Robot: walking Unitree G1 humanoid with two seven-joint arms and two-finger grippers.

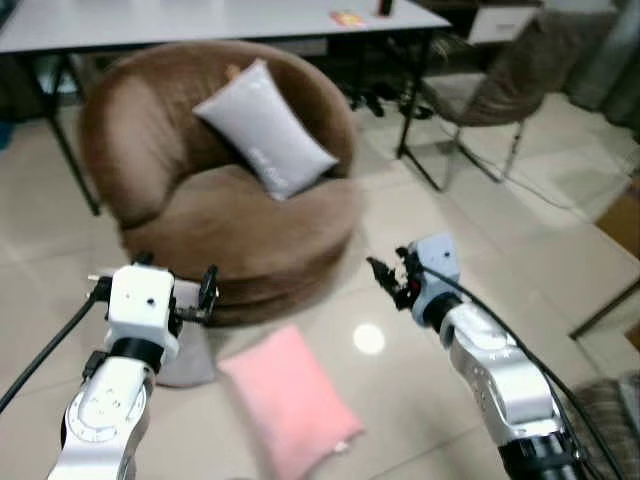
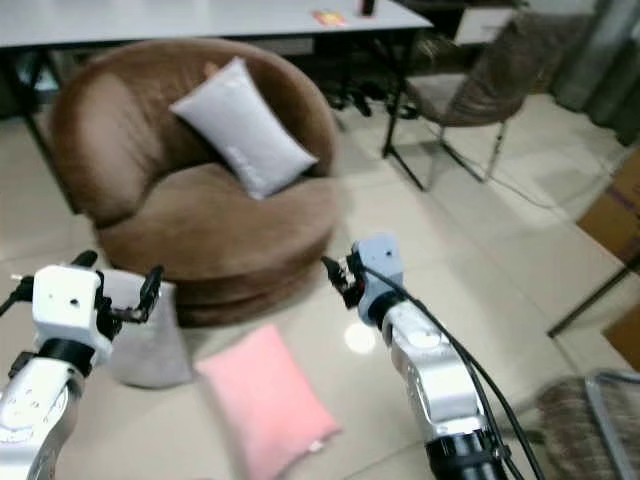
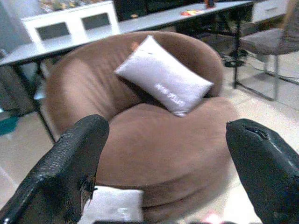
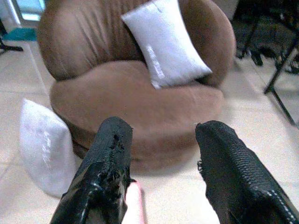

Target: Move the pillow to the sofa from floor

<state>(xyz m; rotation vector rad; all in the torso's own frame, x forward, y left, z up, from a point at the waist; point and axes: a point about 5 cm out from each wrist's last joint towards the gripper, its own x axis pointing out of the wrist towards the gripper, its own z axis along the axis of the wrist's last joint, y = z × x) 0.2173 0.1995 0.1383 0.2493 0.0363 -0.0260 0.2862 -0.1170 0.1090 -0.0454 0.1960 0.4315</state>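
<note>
Scene: brown round sofa (image 1: 240, 215) in the upper middle of the head views, with a white pillow (image 1: 265, 127) already leaning on its backrest; a long table (image 1: 200, 22) runs along the top edge behind it.

Left pincer (image 1: 150, 282): lower left of the left eye view, raised in front of the sofa base, fingers (image 3: 65, 172) spread apart and holding nothing.

Floor, left: a second white pillow (image 4: 44, 147) stands propped against the sofa's base, just beyond the left pincer.

Pink pillow (image 1: 290, 400): lies flat on the tiled floor (image 1: 420, 400) at lower middle, just in front of the sofa. Its long axis runs diagonally, from upper left near the sofa base toward lower right.

Right pincer (image 1: 385, 275): right of centre, held above the floor, fingers (image 4: 110, 158) parted with nothing between them; a sliver of pink shows just below its fingers in the right wrist view.

Key relation: the pink pillow lies between the two arms, below both pincers and farther from the robot than either. Neither touches it. Neither arm looks clearly nearer; the far end of the pillow is closest to the left pincer.

Judgement: whichever pincer goes must come down and forward, and would best close across the short side of the pillow.

Far right: a chair (image 1: 500, 80) at upper right, well apart from the work.
</note>
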